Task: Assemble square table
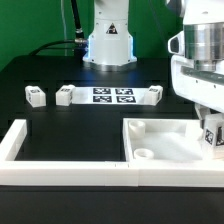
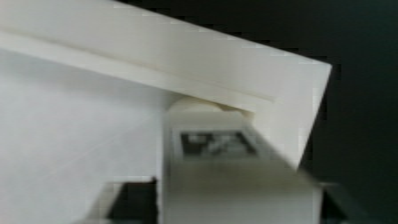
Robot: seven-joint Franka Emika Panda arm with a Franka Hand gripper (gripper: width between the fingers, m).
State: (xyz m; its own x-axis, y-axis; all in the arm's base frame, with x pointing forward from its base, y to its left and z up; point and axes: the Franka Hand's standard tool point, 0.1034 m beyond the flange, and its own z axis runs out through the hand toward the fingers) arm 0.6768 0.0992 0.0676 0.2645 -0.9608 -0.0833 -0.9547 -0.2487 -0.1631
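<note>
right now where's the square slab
Exterior view's lower right: the slab lies against the border wall, and the jaws hold a leg block over its right-hand edge.

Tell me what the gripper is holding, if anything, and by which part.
The gripper holds a tagged leg block, clamped across opposite sides at its upper end; its lower end hangs by the square tabletop's rim.

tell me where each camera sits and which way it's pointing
exterior view: off the arm, across the table from the robot base, facing it over the marker board and square table slab; shows the base and the gripper at the exterior view's right.
wrist view: on the wrist, looking along the gripper at the leg block it holds.
shared: gripper, leg block, square table slab.
</note>
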